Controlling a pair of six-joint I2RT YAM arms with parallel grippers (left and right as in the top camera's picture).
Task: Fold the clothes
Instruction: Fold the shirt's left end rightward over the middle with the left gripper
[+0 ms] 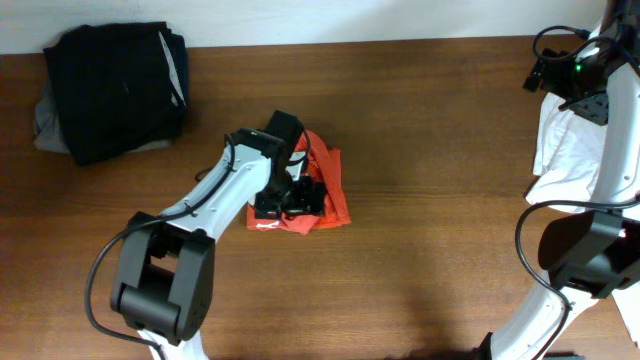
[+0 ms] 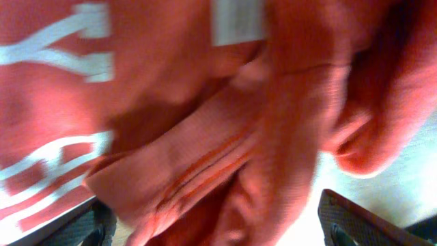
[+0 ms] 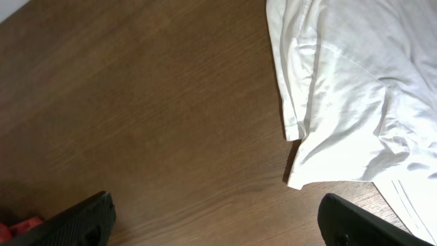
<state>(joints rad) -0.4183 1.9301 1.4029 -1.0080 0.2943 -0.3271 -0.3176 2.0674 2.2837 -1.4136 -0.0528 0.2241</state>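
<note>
red-orange soft cotton t-shirt [image 1: 326, 196] sits just 9 o'clock of table centre, bunched into a small uneven bundle. looks part-folded at best: white lettering [image 2: 48, 167] and the white neck label [image 2: 237, 20] face up, edges ragged, so squaring and final folds are left. left gripper [image 1: 293, 196] is down on it, fingers spread wide with cloth bulging between; contact unclear. right gripper [image 3: 217, 222] is at 2 o'clock by the crumpled white cloth [image 1: 566, 150], fingers wide, holding nothing. the left arm hides the bundle's 9 o'clock half, and the left wrist view is blurred.
</note>
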